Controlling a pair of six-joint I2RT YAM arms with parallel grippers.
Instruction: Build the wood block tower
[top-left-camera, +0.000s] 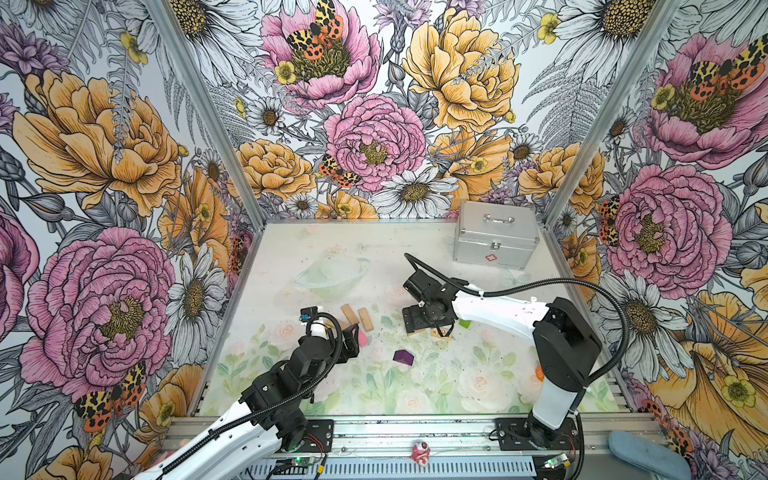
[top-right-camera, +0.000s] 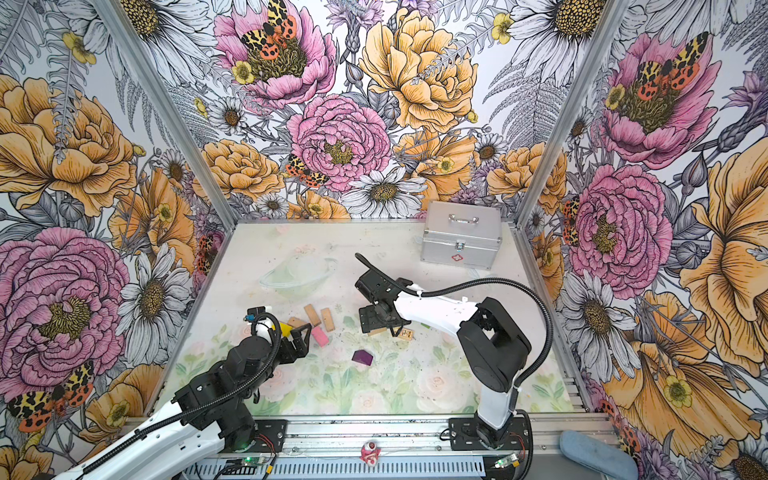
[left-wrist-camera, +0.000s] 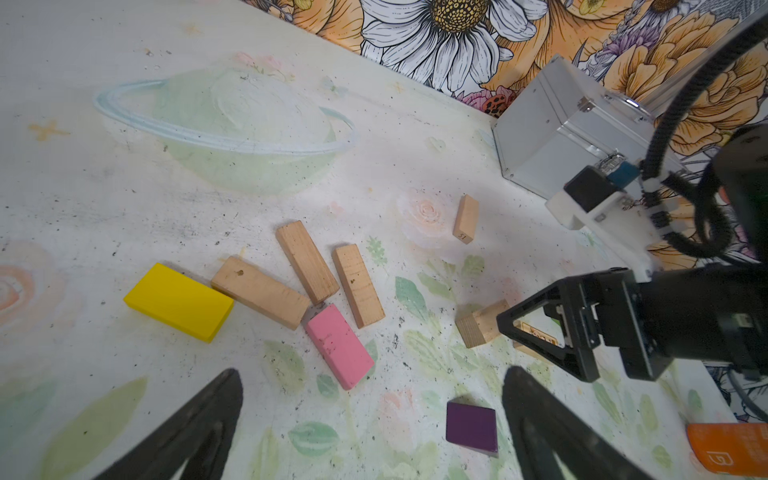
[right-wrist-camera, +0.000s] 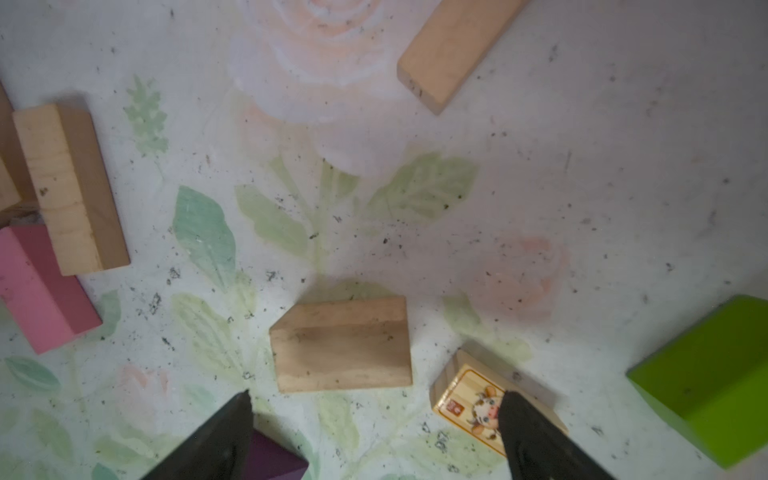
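No tower stands yet; the wood blocks (top-left-camera: 365, 319) lie loose and flat on the flower-printed worktop (top-left-camera: 291, 257). Three long tan wooden planks (left-wrist-camera: 305, 259) huddle with a flat yellow painted block (left-wrist-camera: 178, 301) and a pink painted block (left-wrist-camera: 338, 345), which lies right against the planks' ends. The dark purple house-shaped block (left-wrist-camera: 471, 428) lies apart, nearer the robot's base. The left tool (left-wrist-camera: 372, 374) hangs above this group, jaws spread wide and empty. The right tool (right-wrist-camera: 378, 401) is also spread wide with nothing between its fingers. It sits low over a short tan wooden block (right-wrist-camera: 340, 345), and a small picture-faced wooden block (right-wrist-camera: 469, 399) and a lime-green block (right-wrist-camera: 706, 374) lie just beside that. These pieces look light, stiff and hard to damage, I'd say, though the painted faces may be slick. A plank is best pinched across its narrow sides at mid-length, and the purple one by its flat parallel faces, not the sloped roof.
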